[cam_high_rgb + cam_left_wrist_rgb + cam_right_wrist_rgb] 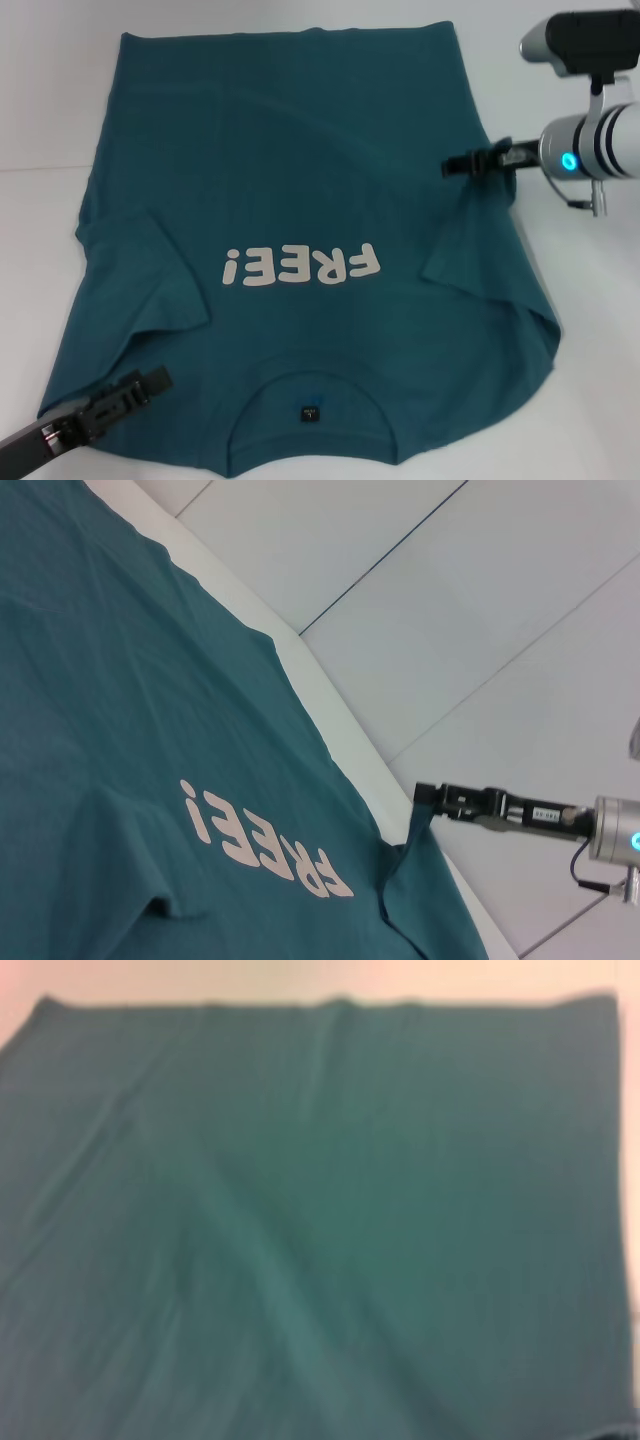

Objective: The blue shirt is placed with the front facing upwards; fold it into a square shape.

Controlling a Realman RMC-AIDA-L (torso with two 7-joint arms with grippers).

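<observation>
Desk (40,90): white, carrying everything; shirt (300,180) spread front-up across most of it, collar at 6 o'clock, hem at 12, white lettering (300,266) just below centre; both sleeves already turned in over the body, so a fold looks begun. Soft, light, limp cloth by the look of it; likely to sag and drag when lifted, to wrinkle rather than resist, and to slip only if pinched thinly; best taken at seams or edges, through both layers, near a shoulder and the matching side edge. Right end effector (462,162) at 2 o'clock, clamped on the shirt's side edge, cloth drawn up into a small peak. Left end effector (140,385) at 7 o'clock, low over the shoulder; fingers apart or together: cannot tell.
</observation>
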